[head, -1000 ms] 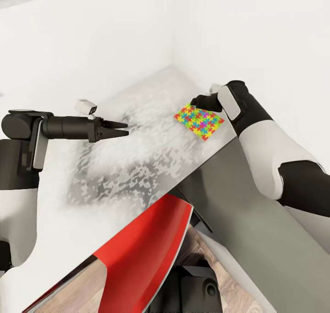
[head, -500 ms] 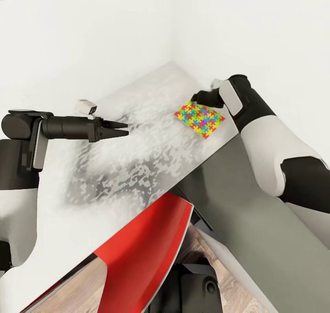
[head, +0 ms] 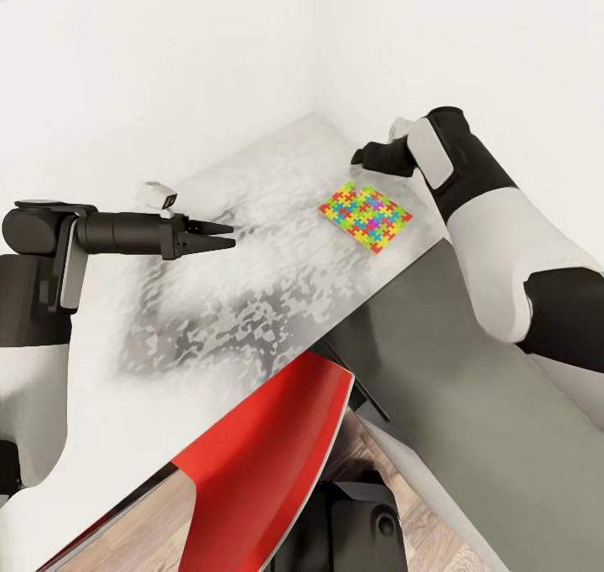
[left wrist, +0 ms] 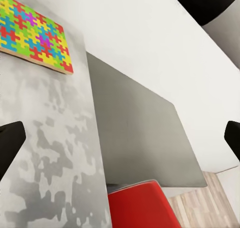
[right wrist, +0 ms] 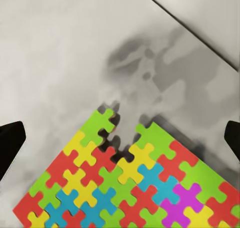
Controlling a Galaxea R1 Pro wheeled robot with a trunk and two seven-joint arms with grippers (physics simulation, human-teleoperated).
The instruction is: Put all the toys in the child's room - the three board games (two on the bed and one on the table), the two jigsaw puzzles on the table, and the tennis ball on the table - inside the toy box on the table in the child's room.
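My right gripper (head: 362,154) hangs empty with jaws spread wide, just above the far corner of one puzzle (head: 365,217), not touching it. My left gripper (head: 225,236) is empty too, fingers spread, held over the table (head: 252,304) well apart from the puzzle. One puzzle lies flat on the light-grey top near the wall corner. One red chair (head: 260,463) stands below the table's edge.

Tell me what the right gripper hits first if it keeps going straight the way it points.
Probably the jigsaw puzzle, near its corner, or the table just past it; the open right gripper looks down on both.
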